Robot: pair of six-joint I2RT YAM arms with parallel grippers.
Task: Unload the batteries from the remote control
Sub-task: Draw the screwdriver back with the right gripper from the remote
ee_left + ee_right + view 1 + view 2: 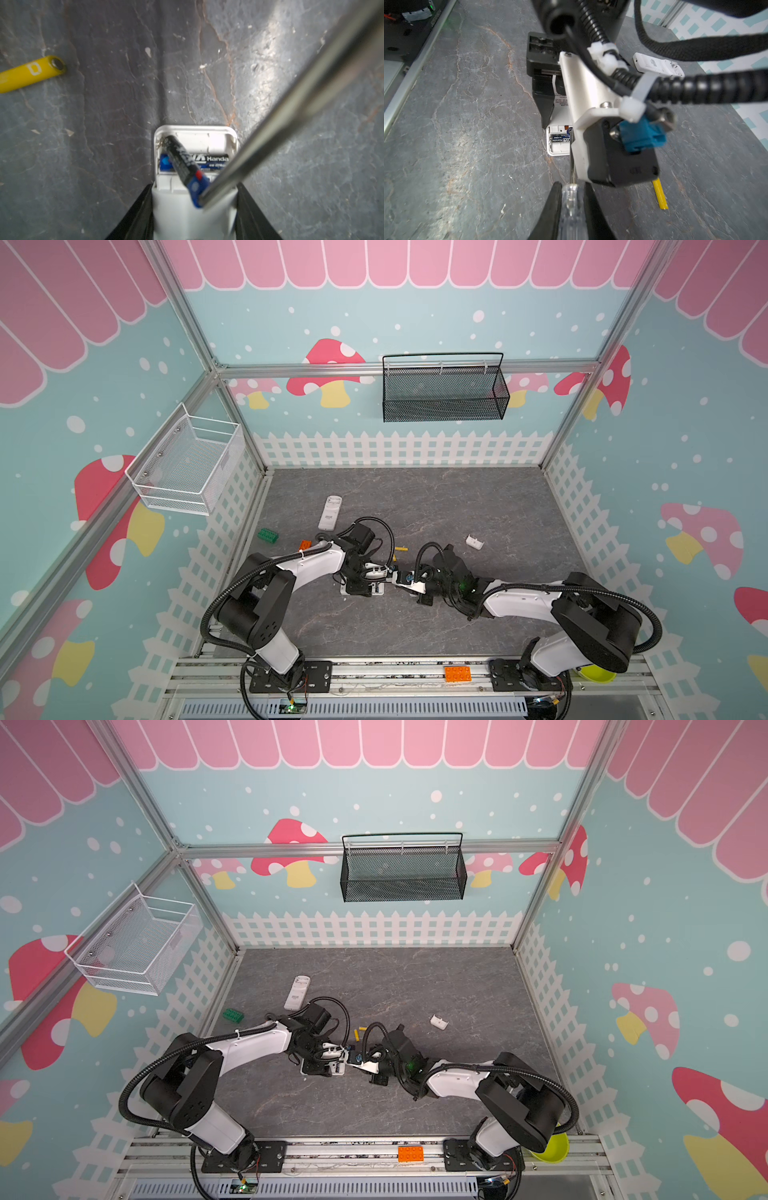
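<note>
My left gripper (194,197) is shut on the white remote control (195,214), one black finger on each side, with the open battery bay facing up. One black battery (180,160) is tilted up out of the bay, its blue end raised. A second black battery (216,160) lies flat in the bay. My right gripper (572,187) is shut on the clear handle of a screwdriver (571,207). The steel shaft (291,108) reaches the raised battery's blue end. Two yellow batteries (401,549) (394,558) lie on the table just behind the grippers.
A second white remote (330,512) lies at the back left and a white battery cover (474,542) at the right. A green brick (267,535) and an orange brick (305,544) sit by the left arm. Mesh baskets (444,393) (187,464) hang on the walls.
</note>
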